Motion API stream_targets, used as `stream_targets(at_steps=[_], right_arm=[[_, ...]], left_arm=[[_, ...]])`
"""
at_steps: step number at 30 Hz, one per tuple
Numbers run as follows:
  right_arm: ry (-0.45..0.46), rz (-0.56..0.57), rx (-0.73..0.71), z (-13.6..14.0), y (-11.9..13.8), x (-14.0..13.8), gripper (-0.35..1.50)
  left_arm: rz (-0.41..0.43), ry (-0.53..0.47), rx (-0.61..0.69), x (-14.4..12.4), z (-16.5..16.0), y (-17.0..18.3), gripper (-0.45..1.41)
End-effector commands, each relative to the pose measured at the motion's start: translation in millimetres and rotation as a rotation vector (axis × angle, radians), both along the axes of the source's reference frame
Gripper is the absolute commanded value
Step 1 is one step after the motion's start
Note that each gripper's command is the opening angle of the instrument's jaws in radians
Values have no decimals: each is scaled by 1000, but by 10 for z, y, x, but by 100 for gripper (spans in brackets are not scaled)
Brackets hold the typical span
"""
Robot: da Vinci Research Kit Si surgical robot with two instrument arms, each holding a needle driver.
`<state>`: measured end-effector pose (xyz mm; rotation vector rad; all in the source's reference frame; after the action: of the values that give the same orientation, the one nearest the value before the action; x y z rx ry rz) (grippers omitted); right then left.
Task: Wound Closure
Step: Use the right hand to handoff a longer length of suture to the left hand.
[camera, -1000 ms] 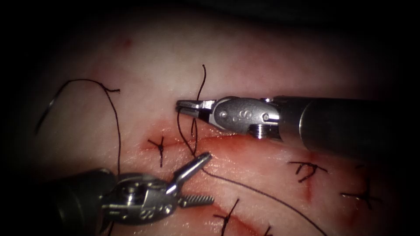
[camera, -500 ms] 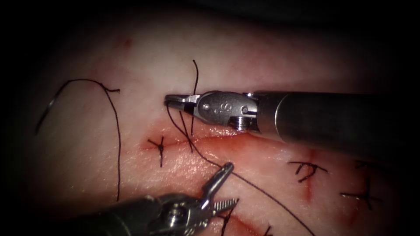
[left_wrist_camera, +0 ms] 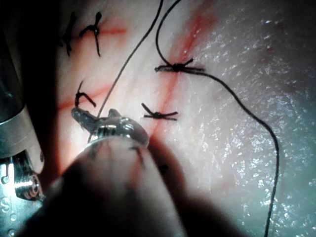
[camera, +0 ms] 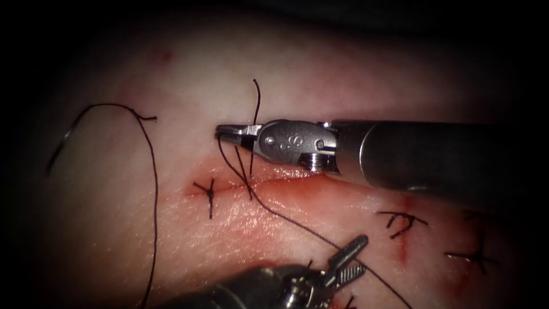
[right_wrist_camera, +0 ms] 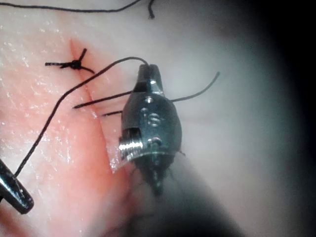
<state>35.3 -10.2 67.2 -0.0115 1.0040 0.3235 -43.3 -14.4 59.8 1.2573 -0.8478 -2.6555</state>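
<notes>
My right tool (camera: 227, 132) reaches in from the right, its jaws shut on the thread (camera: 234, 166) just above the cut (camera: 286, 182). From the jaws (right_wrist_camera: 148, 74) the thread drops into the cut and a short tail (camera: 255, 97) sticks up behind them. The long strand (camera: 309, 232) runs down and right, passing the open jaws of my left tool (camera: 350, 261); I cannot tell whether it touches them. The curved needle (camera: 62, 146) lies free on the tissue at the far left, held by neither tool, its thread (camera: 154, 189) trailing downward.
A tied stitch (camera: 210, 192) sits at the left end of the cut, with more knots at the right (camera: 401, 221) (camera: 477, 255). Red fluid (camera: 320, 191) wets the tissue along the cut. Several knots (left_wrist_camera: 175, 66) lie ahead of the left tool.
My left tool has moved right along the bottom edge, its jaws narrowing but still open. My right tool shifted left with the thread a second ago, then stayed put.
</notes>
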Motion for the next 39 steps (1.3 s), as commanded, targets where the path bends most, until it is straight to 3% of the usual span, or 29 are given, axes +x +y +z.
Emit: stream_targets(at_steps=[1, 12, 15, 21, 24, 25, 26, 27, 34, 36, 38, 39], right_arm=[[2, 0, -2, 5, 2, 10, -35], [1, 5, 2, 6, 2, 11, -35], [2, 4, 2, 6, 2, 11, -35], [0, 1, 2, 7, 0, 11, -35], [1, 3, 6, 7, 0, 11, -35], [1, 3, 6, 7, -1, 11, -35], [2, 2, 6, 7, -1, 11, -35], [2, 2, 6, 7, -2, 10, -35], [3, 4, 10, 7, -2, 9, -35], [5, 5, 14, 7, -4, 7, -35], [5, 0, 13, 4, -7, 0, -35], [5, 0, 13, 4, -7, 0, -35]], left_arm=[[3, -5, -2, -7, 4, 3, 12], [45, -13, -3, -19, 1, -4, 10], [54, -13, -12, -25, 0, -10, 21], [52, -12, -13, -28, 2, -9, 21], [52, -14, -15, -32, 4, -9, 14], [54, -13, -13, -32, 4, -9, 4], [61, -11, -7, -32, 4, -9, -40], [66, -9, -3, -32, 4, -9, -45], [146, -13, 42, -27, 0, -14, -45], [208, -26, 71, -16, -8, -17, -45], [199, -46, 47, 14, -24, -25, -45], [199, -46, 47, 14, -24, -25, -45]])
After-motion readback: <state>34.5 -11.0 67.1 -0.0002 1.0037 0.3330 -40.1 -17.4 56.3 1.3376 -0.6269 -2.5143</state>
